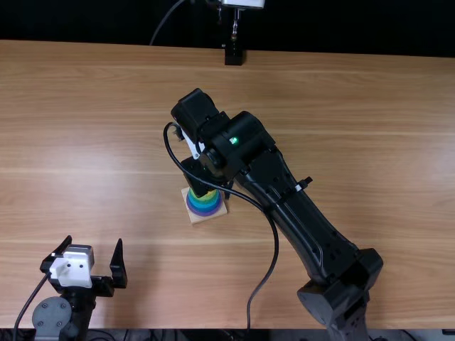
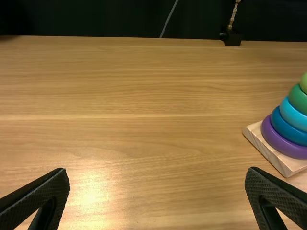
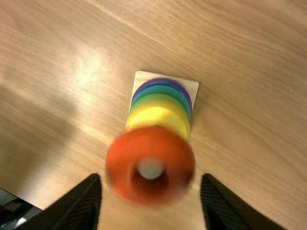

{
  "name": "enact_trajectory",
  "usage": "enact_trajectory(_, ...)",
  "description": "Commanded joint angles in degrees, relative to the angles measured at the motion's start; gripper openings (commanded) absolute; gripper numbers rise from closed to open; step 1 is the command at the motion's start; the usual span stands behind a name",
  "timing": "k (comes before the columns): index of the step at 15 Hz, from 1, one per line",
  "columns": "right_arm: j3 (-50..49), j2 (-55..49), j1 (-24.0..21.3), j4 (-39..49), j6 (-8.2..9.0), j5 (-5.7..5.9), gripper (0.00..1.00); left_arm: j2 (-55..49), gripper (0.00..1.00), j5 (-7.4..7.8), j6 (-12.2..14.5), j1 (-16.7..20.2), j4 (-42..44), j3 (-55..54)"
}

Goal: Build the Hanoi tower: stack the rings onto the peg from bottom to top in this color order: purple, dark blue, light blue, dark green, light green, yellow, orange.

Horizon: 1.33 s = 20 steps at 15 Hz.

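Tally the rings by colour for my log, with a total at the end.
Purple ring: 1
Dark blue ring: 1
Light blue ring: 1
Dark green ring: 1
Light green ring: 1
Yellow ring: 1
Orange ring: 1
Total: 7

The light brown wooden table (image 1: 355, 142) is spreading out flat, its pale grain running mostly lengthwise and its surface catching a soft glare. Behind the table, a black backdrop (image 1: 85, 21) is hanging dark. At the table's far edge, a small black block (image 1: 233, 57) is sitting beneath a thin metal rod (image 1: 235, 30). A grey cable (image 1: 163, 23) is slanting down behind the table's far edge.
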Motion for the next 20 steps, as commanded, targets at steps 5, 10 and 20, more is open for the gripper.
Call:
enact_trajectory(5, -1.42, 0.75, -1.03, 1.55, 4.98, -0.02, 1.00, -0.67, 1.00, 0.34, 0.27, 0.51, -4.45, -5.91)
enact_trajectory(10, -13.02, -9.79, -6.92, 16.95, 4.03, 0.82, 1.00, -0.67, 1.00, 0.34, 0.27, 0.51, -4.45, -5.91)
enact_trajectory(20, -79.82, -68.24, -32.50, 69.15, -13.59, 1.35, 1.00, -0.67, 1.00, 0.34, 0.38, 0.51, -4.45, -5.91)
